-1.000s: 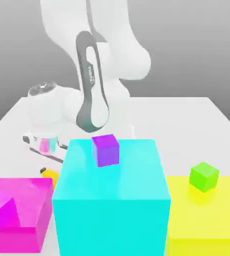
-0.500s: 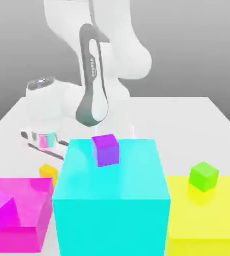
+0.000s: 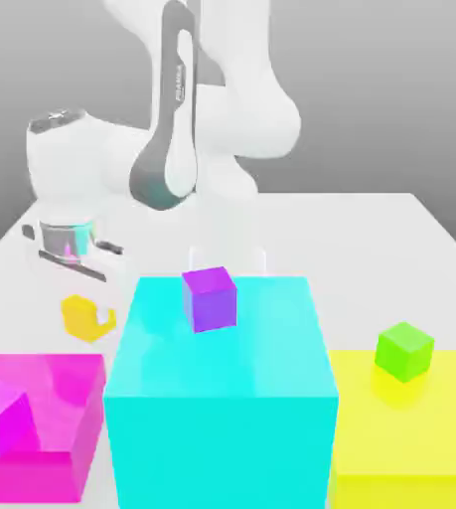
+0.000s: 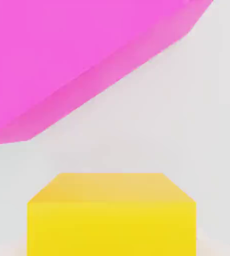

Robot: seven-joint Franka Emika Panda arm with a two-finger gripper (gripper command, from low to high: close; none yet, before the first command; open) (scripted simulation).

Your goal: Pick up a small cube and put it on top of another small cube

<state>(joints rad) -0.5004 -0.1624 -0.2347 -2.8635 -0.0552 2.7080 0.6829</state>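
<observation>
At the exterior view's left, small yellow-orange cube (image 3: 85, 318) now lifted clear of the table (image 3: 371, 249), higher than a second ago, pinched beneath the raised gripper (image 3: 80, 298), above the flat magenta block (image 3: 58, 398).

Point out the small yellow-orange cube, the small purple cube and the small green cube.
small yellow-orange cube (image 3: 80, 317): exterior view, front face.
small purple cube (image 3: 211, 306): exterior view, front face.
small green cube (image 3: 404, 351): exterior view, upper front corner.

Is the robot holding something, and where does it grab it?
Yes: the small yellow-orange cube, lifted off the table. The gripper seems to pinch its sides.
</observation>
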